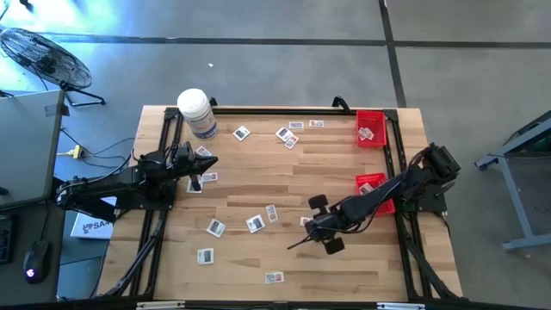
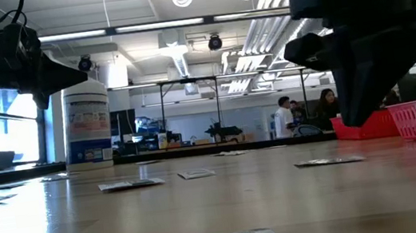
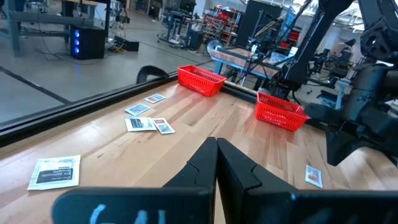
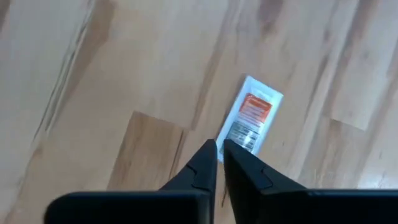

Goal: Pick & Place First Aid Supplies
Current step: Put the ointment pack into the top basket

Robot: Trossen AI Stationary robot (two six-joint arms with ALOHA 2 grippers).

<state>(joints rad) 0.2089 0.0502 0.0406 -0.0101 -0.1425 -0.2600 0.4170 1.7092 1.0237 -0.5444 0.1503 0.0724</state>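
In the right wrist view the right gripper (image 4: 219,149) sits low centre, fingers almost together, tips at the near edge of a packet (image 4: 249,122); whether they pinch it I cannot tell. So thin a packet may slide away instead of lifting. Farther off, other packets (image 1: 215,227) lie scattered, red baskets (image 1: 371,129) upper right. The left gripper (image 1: 205,163), pressed shut, waits at left.

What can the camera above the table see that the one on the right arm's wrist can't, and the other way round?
Only the overhead view shows the whole table, both arms, the white jar, two red baskets and many scattered packets. Only the wrist view shows one packet close up, with its orange and dark print, lying on the wood just past the fingertips. Both show the right claw, its fingers nearly together.
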